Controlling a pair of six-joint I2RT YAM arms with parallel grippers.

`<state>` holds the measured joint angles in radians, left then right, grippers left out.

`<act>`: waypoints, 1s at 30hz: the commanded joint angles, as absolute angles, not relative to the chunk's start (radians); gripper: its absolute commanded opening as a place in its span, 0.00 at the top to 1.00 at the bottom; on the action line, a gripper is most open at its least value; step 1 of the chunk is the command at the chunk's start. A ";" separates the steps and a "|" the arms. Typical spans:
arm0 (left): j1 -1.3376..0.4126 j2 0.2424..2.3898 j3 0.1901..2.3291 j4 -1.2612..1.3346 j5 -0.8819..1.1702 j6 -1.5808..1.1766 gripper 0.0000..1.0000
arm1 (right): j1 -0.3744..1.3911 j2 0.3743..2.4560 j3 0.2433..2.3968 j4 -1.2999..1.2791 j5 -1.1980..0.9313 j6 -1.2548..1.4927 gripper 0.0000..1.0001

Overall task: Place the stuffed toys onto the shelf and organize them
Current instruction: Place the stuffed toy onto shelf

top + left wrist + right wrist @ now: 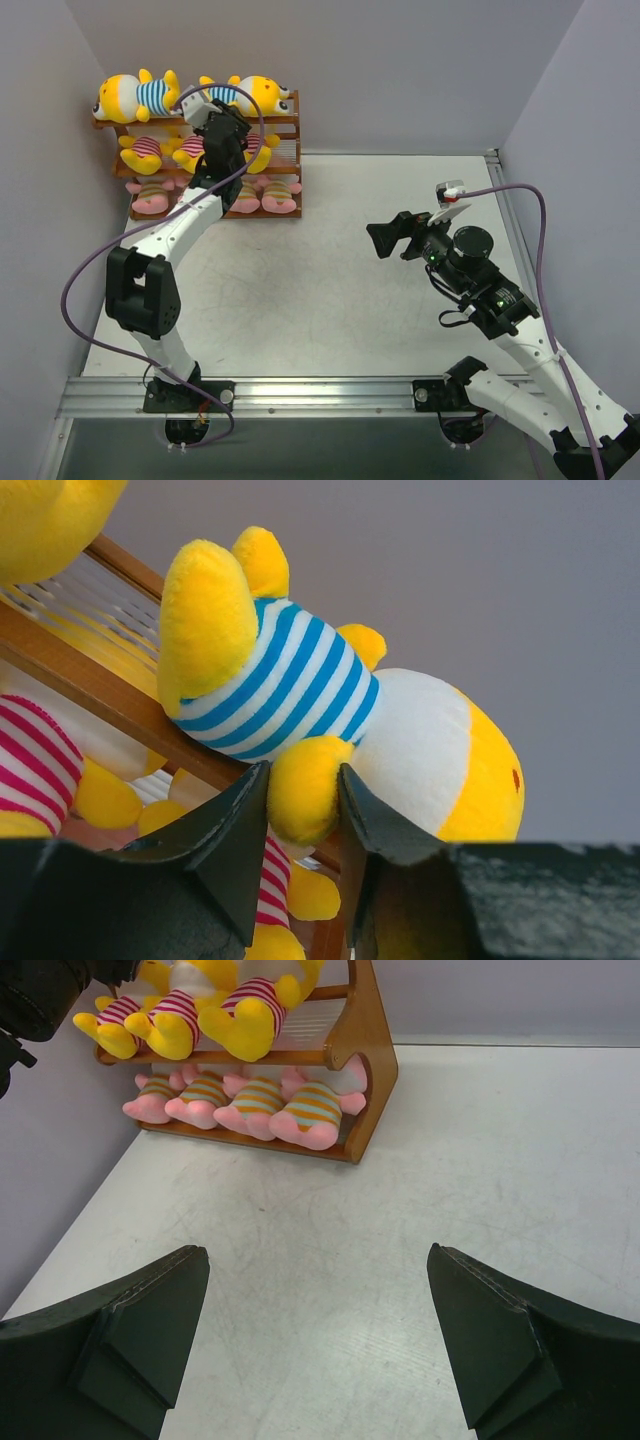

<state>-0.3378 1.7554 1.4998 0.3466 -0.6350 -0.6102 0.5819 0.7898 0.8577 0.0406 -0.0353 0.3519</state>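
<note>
The orange-brown shelf (297, 150) stands at the far left of the table. Two larger yellow toys in blue-striped shirts lie on its top tier, one on the left (140, 95) and one on the right (262, 92). Yellow toys in pink-striped shirts (145, 152) fill the middle tier. Pink toys in tan-striped shirts (275, 195) fill the bottom tier. My left gripper (213, 108) is at the top tier. In the left wrist view it (303, 790) is shut on a yellow paw of the right blue-striped toy (290, 680). My right gripper (383, 240) is open and empty over the table.
Grey walls stand close behind and left of the shelf. The right wrist view shows the shelf (372, 1055) with the pink toys (250, 1100) and yellow toys (250, 1010), and my right gripper (318, 1252) above bare table. A metal rail (300, 390) runs along the near edge.
</note>
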 commanded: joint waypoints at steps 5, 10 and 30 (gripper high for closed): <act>-0.314 1.710 1.509 0.356 -0.566 -0.624 0.53 | 0.574 0.781 0.861 0.078 -0.055 0.362 0.05; -0.308 1.709 1.506 0.350 -0.548 -0.635 0.46 | 0.574 0.785 0.859 0.078 -0.060 0.364 0.05; -0.301 1.560 1.506 0.180 -0.400 -0.669 0.16 | 0.575 0.758 0.876 0.054 -0.061 0.370 0.05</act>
<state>-0.3122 1.6325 1.4967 0.2417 -0.4587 -0.6533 0.5812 0.7818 0.8577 0.0380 -0.0536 0.3656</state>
